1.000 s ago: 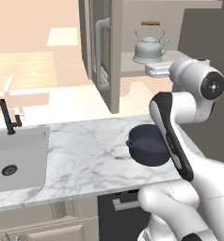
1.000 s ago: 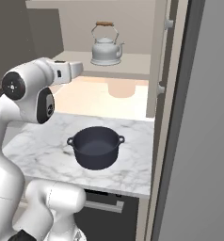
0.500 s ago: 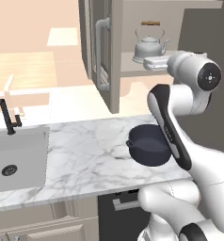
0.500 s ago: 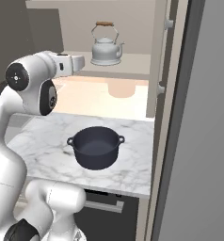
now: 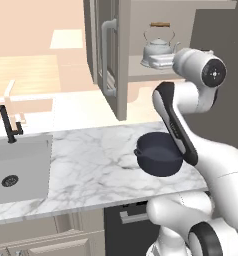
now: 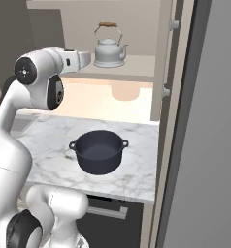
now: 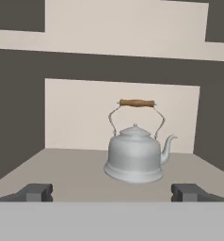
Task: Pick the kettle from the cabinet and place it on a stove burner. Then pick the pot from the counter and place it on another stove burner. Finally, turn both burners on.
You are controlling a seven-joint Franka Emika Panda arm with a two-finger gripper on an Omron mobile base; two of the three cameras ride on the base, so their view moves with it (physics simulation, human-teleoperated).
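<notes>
claw [image 7: 112,192] raised to shelf level, nearer kettle [image 7: 134,158]

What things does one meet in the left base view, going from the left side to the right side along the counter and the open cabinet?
Black faucet → sink → cabinet door handle → pot, with the kettle above it on the cabinet shelf.

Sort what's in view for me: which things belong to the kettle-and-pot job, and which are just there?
Job:
kettle, upright on the cabinet shelf
pot, on the counter
gripper, fingers open, short of the kettle

Just there:
sink
black faucet
</notes>
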